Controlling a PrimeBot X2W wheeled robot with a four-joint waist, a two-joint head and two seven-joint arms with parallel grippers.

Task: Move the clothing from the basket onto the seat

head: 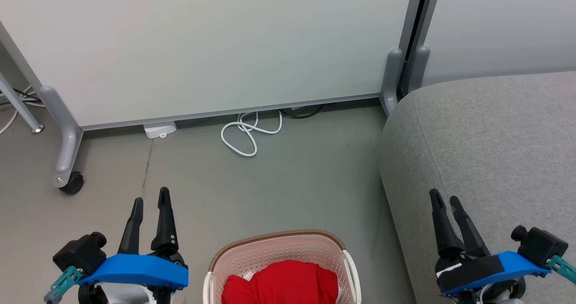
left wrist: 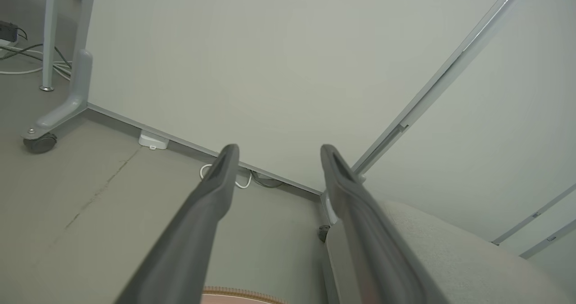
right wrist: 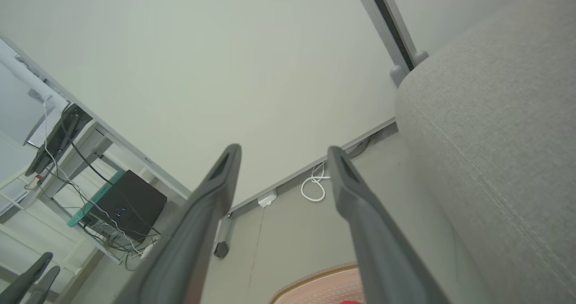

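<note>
Oval pale pink perforated plastic basket (head: 274,238) with brown rim band, bottom centre on grey floor (head: 292,178); bright red soft fabric clothing (head: 283,281) heaped inside it, bit of white fabric at its left edge. To basket's left, left claw (head: 150,196) above floor, dark fingers spread, empty. To the right, right claw (head: 444,195) also spread, empty, over front edge of large light-grey woven upholstered seat (head: 504,142), beside basket. Further back: looped white cable (head: 245,135), small white box (head: 159,129), black caster (head: 72,183), pale partition panel (head: 225,47)
</note>
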